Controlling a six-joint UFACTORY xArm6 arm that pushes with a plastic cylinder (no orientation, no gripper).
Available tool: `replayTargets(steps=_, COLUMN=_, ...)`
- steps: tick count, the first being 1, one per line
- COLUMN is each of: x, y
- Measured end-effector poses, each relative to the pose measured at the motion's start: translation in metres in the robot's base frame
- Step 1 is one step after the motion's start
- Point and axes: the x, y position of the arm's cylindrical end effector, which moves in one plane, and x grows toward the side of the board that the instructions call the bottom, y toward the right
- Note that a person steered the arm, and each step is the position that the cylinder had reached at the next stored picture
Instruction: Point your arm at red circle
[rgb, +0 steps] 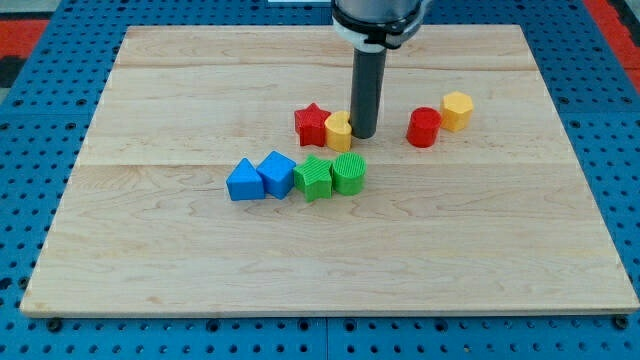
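The red circle (424, 128) is a short red cylinder right of the board's middle. A yellow hexagon block (457, 110) touches it on its upper right. My tip (363, 135) is the lower end of the dark rod, well to the left of the red circle, with bare wood between them. The tip stands right beside a small yellow block (339, 131), which touches a red star (312, 124) on its left.
Below the tip lies a row of blocks: a blue triangle (243, 181), a blue cube (277, 173), a green star-like block (314, 178) and a green cylinder (349, 173). The wooden board (150, 90) rests on a blue pegboard.
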Motion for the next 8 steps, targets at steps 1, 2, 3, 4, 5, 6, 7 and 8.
replayTargets(steps=1, x=-0.011, y=-0.007)
replayTargets(steps=2, x=-0.020, y=-0.013)
replayTargets(steps=3, x=-0.020, y=-0.004)
replayTargets(steps=4, x=-0.018, y=0.027)
replayTargets(steps=5, x=-0.011, y=0.034)
replayTargets(steps=6, x=-0.001, y=0.030)
replayTargets(steps=7, x=0.033, y=0.031)
replayTargets(steps=8, x=0.070, y=0.048)
